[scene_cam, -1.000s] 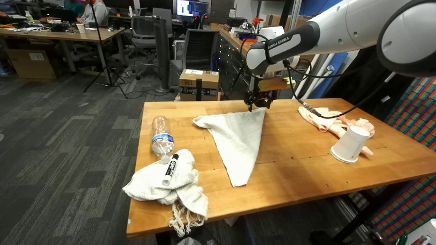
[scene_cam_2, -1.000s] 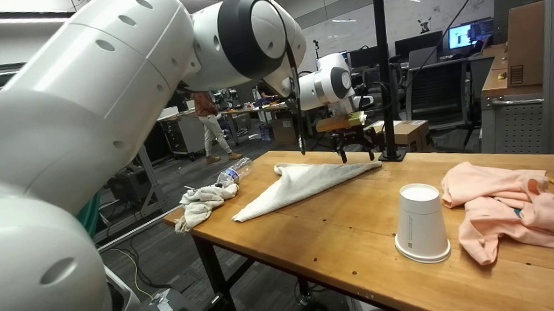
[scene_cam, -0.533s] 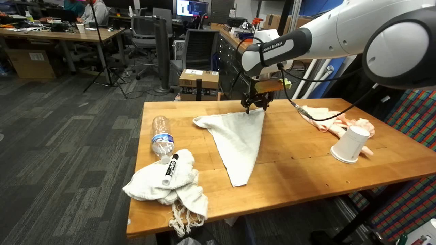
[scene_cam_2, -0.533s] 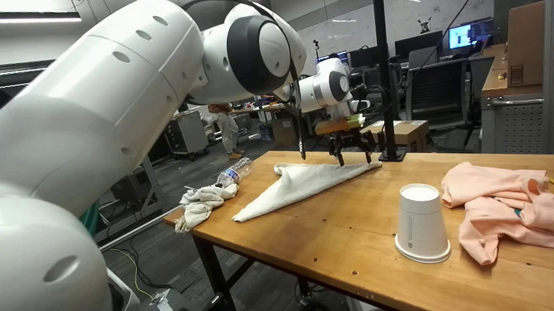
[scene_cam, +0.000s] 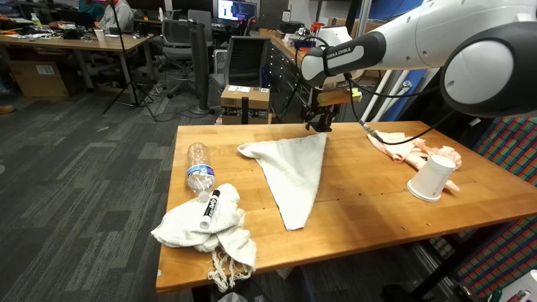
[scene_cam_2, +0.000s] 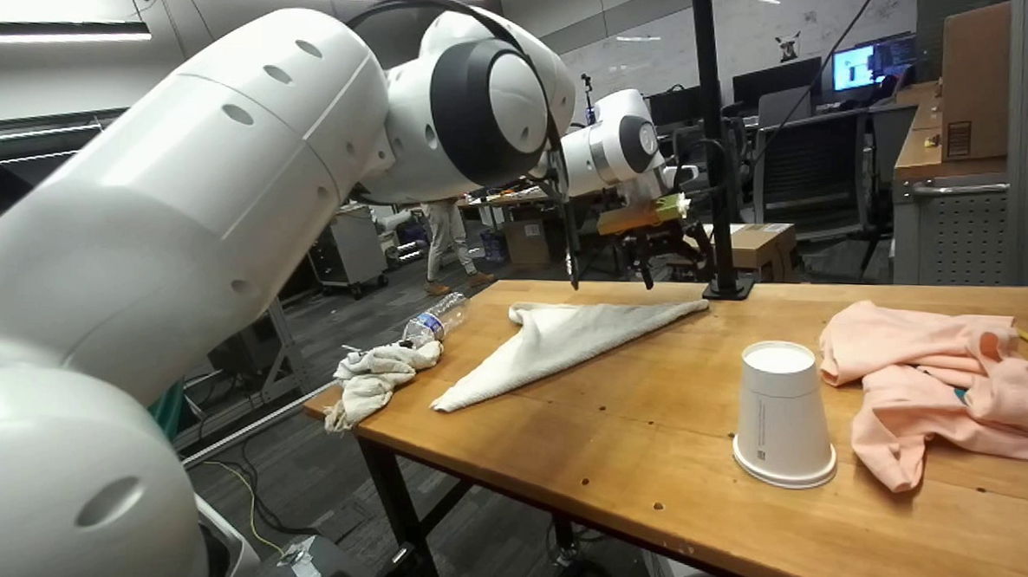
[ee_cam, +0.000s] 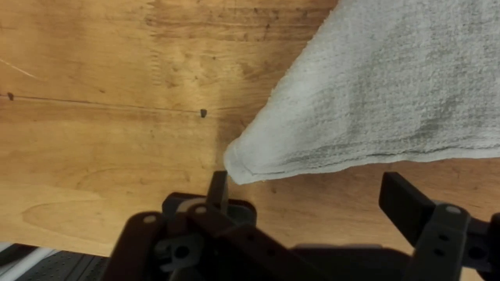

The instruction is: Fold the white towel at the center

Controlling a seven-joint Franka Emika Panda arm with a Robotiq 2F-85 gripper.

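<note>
Presently: one white towel, roughly triangular, upper right of wrist view; one gripper, fingers spread, lower edge.

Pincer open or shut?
Open: the wrist view shows the pincer with its fingers wide apart, the white towel lying ungripped on the table.

Towel between bottle and cup

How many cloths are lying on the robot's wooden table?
3: a bunched white rag under the marker, a peach cloth beside the cup, and the white towel between them. Folds could hide more.
</note>
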